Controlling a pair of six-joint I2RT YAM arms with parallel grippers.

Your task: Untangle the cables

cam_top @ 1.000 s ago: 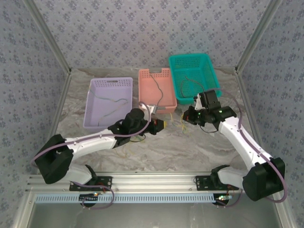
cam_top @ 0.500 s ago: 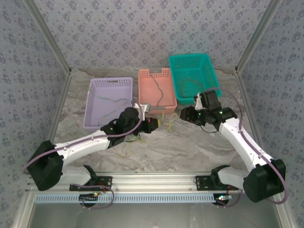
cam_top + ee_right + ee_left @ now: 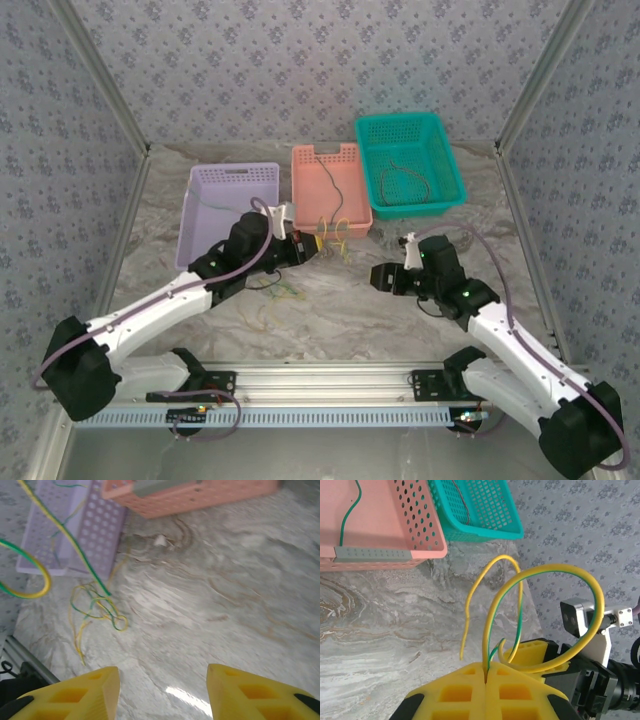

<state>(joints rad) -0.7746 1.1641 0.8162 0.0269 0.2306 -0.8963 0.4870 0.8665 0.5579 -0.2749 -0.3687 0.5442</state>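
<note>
My left gripper (image 3: 486, 672) is shut on yellow-and-green cables (image 3: 545, 575), which arc up out of its pads; a thinner yellow cable (image 3: 469, 600) hangs beside them. From above, the left gripper (image 3: 316, 244) holds these cables (image 3: 335, 229) just in front of the pink basket (image 3: 296, 190). More tangled yellow and green cables (image 3: 95, 607) (image 3: 272, 292) lie loose on the marble table (image 3: 210, 605), below the left arm. My right gripper (image 3: 162, 690) is open over bare table with nothing between its fingers. It sits right of the held cables (image 3: 378, 277).
A purple basket (image 3: 200, 175) at the left holds a thin cable (image 3: 235, 214). The pink basket holds a dark green one (image 3: 335, 185). A teal basket (image 3: 400, 118) at the back right holds a dark coiled cable (image 3: 400, 182).
The right gripper has opened and drawn back toward the near side, away from the baskets. The left gripper has moved left and back, still shut on the yellow-green cables.
</note>
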